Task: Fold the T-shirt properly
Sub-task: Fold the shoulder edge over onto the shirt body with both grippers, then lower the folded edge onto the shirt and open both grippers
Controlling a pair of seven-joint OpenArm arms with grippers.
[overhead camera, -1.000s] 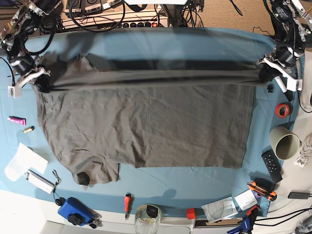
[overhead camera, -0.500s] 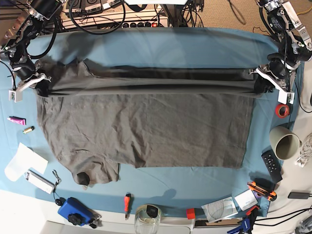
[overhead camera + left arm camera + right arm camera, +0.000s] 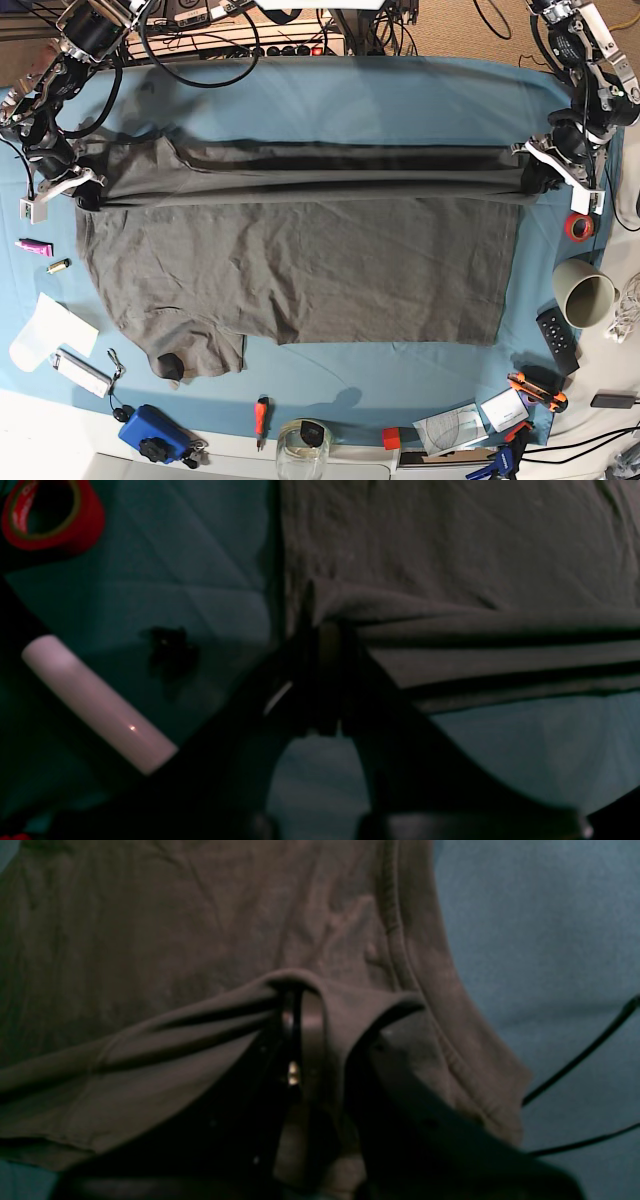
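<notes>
Where clutter rims it, teal tablecloth [image 3: 330, 95] under T-shirt [image 3: 300, 260].

Charcoal-grey T-shirt [image 3: 300, 260], teal-blue tablecloth [image 3: 330, 95], red tape roll [image 3: 578, 227], blue case [image 3: 150, 432]

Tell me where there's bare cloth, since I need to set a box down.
Free: the teal tablecloth strip behind the T-shirt, and the band between its near hem and the screwdriver. Crowded: both side edges, near corners.

Left pincer [image 3: 535, 178] clamped tight, arm raised and outstretched, right pincer [image 3: 82, 190] likewise pinched
</notes>
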